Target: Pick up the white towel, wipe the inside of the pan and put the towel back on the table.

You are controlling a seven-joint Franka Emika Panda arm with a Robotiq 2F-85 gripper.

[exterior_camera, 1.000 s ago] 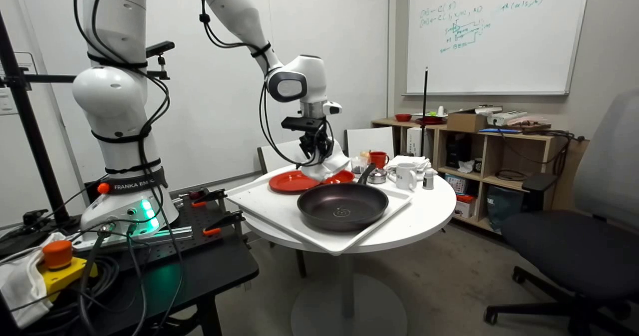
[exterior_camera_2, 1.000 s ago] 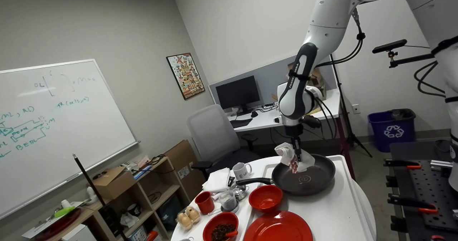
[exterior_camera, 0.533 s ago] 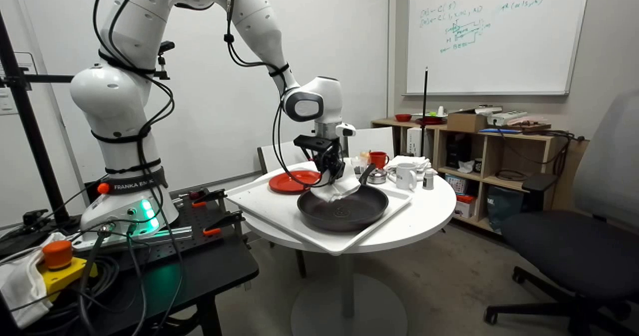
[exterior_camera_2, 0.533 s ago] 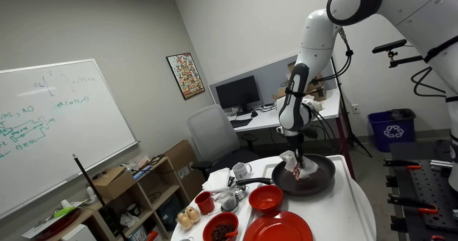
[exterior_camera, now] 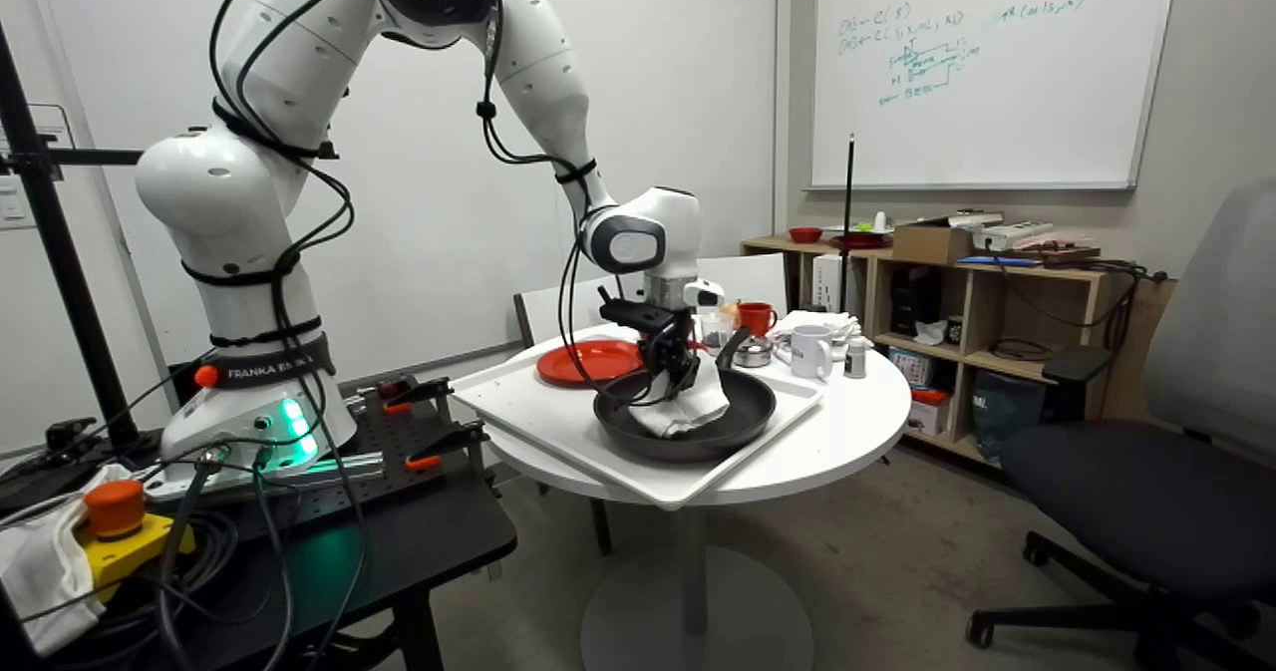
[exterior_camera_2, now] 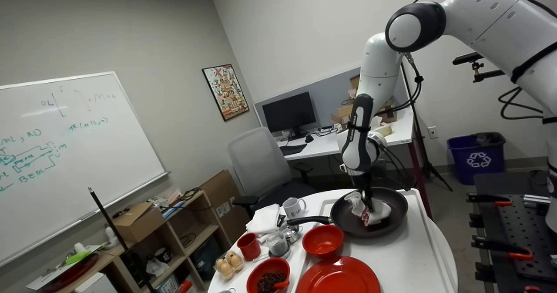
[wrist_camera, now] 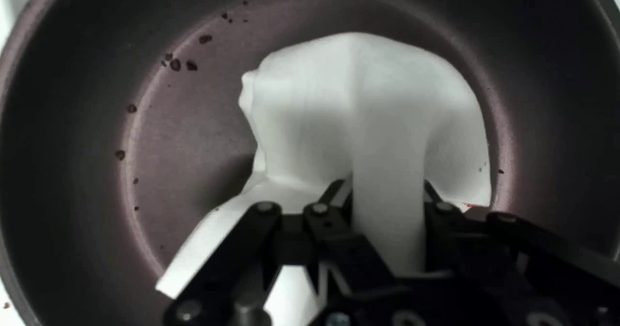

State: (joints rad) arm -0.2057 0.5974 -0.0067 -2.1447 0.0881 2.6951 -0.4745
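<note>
The white towel (exterior_camera: 688,410) is rumpled and down inside the black pan (exterior_camera: 750,407). My gripper (exterior_camera: 672,377) points down over the pan and is shut on a fold of the towel. In an exterior view the towel (exterior_camera_2: 379,213) shows a red patch at its edge and spreads on both sides of the gripper (exterior_camera_2: 368,203). In the wrist view the towel (wrist_camera: 348,93) covers the middle and right of the pan floor (wrist_camera: 189,132), with dark specks left of it. The fold runs up between the fingers (wrist_camera: 387,195); the fingertips are hidden by cloth. The round white table (exterior_camera: 862,427) carries everything.
The pan stands on a white square tray (exterior_camera: 543,432). The pan handle (exterior_camera_2: 309,220) points toward a white mug (exterior_camera_2: 292,208) and folded white cloths (exterior_camera_2: 264,219). A red bowl (exterior_camera_2: 323,241) and red plate (exterior_camera_2: 339,280) lie beside the pan. A red mug (exterior_camera_2: 249,246) stands farther off.
My gripper has moved down, and in toward the pan's middle, carrying the towel from above the pan's edge to inside the pan. The pan and dishes have not moved.
</note>
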